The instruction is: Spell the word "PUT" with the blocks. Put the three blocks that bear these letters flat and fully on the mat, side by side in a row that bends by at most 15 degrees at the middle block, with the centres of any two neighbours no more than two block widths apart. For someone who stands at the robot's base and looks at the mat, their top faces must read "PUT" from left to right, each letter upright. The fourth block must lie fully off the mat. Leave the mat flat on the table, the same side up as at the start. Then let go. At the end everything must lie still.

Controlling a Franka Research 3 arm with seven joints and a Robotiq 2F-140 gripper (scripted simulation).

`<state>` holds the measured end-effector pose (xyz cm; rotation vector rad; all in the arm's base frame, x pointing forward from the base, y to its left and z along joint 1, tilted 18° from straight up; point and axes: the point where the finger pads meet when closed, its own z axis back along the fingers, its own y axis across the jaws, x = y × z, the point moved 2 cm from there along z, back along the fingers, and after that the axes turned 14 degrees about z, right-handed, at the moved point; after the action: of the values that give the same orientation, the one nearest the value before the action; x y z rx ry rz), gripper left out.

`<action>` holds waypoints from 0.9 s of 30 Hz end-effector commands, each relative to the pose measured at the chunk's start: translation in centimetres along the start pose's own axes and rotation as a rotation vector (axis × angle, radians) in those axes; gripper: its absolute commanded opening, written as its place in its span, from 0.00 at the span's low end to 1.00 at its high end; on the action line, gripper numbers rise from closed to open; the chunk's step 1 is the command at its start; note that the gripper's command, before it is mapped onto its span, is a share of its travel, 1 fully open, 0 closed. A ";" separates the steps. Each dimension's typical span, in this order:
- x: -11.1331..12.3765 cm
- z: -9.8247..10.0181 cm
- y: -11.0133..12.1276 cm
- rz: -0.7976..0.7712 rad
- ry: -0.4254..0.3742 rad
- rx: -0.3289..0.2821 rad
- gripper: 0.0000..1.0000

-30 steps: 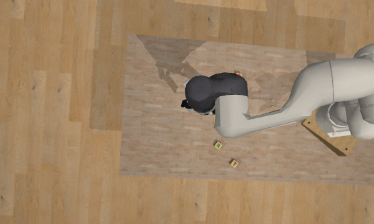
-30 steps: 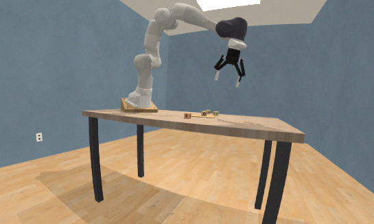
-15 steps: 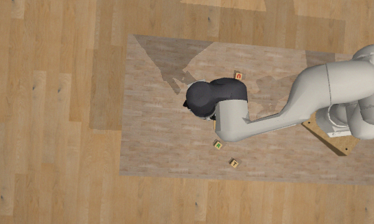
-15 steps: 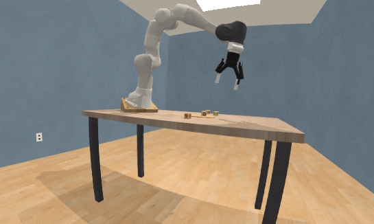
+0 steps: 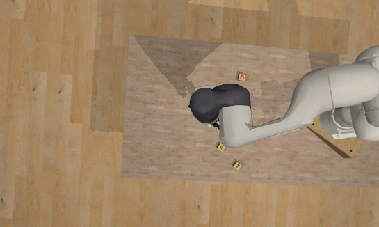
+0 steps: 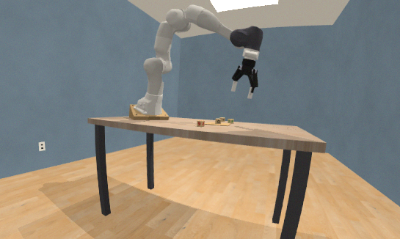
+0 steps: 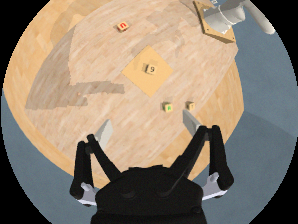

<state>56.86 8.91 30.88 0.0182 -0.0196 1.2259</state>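
Note:
My gripper (image 6: pixel 242 92) is open and empty, high above the middle of the table; it also shows in the wrist view (image 7: pixel 147 123). Below it, in the wrist view, a small tan mat lies on the table with one block (image 7: pixel 150 68) on it; I cannot read that block's letter. The overhead view hides mat and block under my arm. The block with a red U (image 5: pixel 241 76) lies off the mat, farther along the table. The block with a green R (image 5: pixel 221 147) and the T block (image 5: pixel 237 165) lie close together off the mat, near the table's long edge.
The robot base stands on a wooden plate (image 5: pixel 339 139) at one end of the table. In the side view the blocks (image 6: pixel 219 120) sit in a low cluster mid-table. The table edges are near the T block.

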 end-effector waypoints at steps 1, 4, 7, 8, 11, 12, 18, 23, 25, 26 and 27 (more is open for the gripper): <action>0.6 -0.5 0.1 -0.139 -0.008 -0.003 1.00; 0.7 -0.7 0.1 -0.152 -0.009 -0.003 1.00; 1.0 -1.2 0.3 -0.214 -0.010 -0.002 1.00; 1.1 -1.4 0.4 -0.228 -0.010 -0.002 1.00; 1.2 -1.7 0.5 -0.267 -0.011 -0.002 1.00; 1.3 -1.9 0.5 -0.280 -0.012 -0.002 1.00; 1.7 -2.6 0.8 -0.358 -0.013 -0.001 1.00; 2.0 -3.2 1.0 -0.421 -0.015 0.000 1.00; 2.1 -3.4 1.1 -0.447 -0.015 0.001 1.00; 2.2 -3.5 1.2 -0.460 -0.015 0.001 1.00; 2.2 -3.6 1.2 -0.473 -0.016 0.001 1.00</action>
<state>56.39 11.03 27.73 0.0268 -0.0209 0.8790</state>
